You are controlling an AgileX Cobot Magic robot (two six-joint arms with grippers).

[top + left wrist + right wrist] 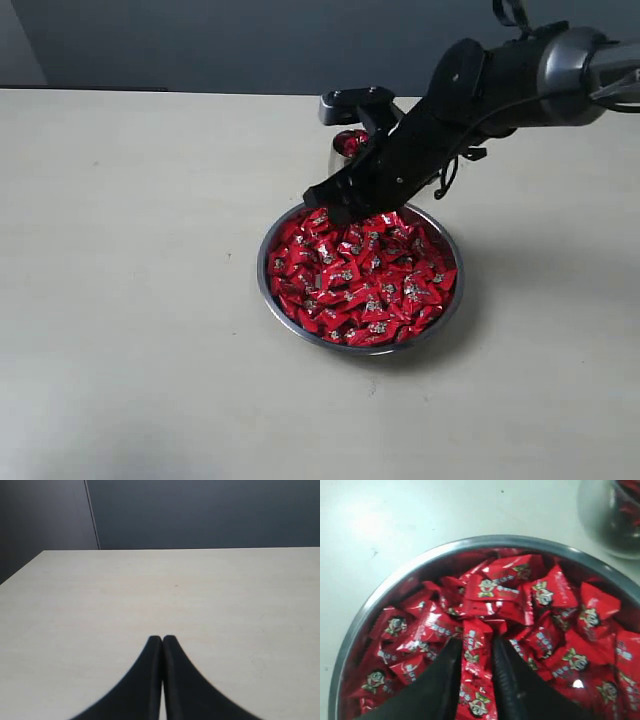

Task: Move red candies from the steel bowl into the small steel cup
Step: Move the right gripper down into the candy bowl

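Note:
The steel bowl (pixel 262 285) sits mid-table, heaped with red candies (pixel 365 280). My right gripper (pixel 325 210) reaches down over the bowl's far-left rim, and its fingers are part open over the red candies on the heap. In the right wrist view the bowl's rim (pixel 470 541) curves round the candies (pixel 545 595). The small steel cup (pixel 337 158) stands upright just behind the bowl, partly hidden by the arm, with some red candies inside; it is also seen as the cup (pixel 605 520) beside the bowl. My left gripper (pixel 162 639) is shut and empty over bare table.
The pale tabletop (pixel 130 250) spreads wide to the left of the bowl and in front of it. A dark wall runs along the table's far edge. The right arm's black body (pixel 470 95) slants above the cup.

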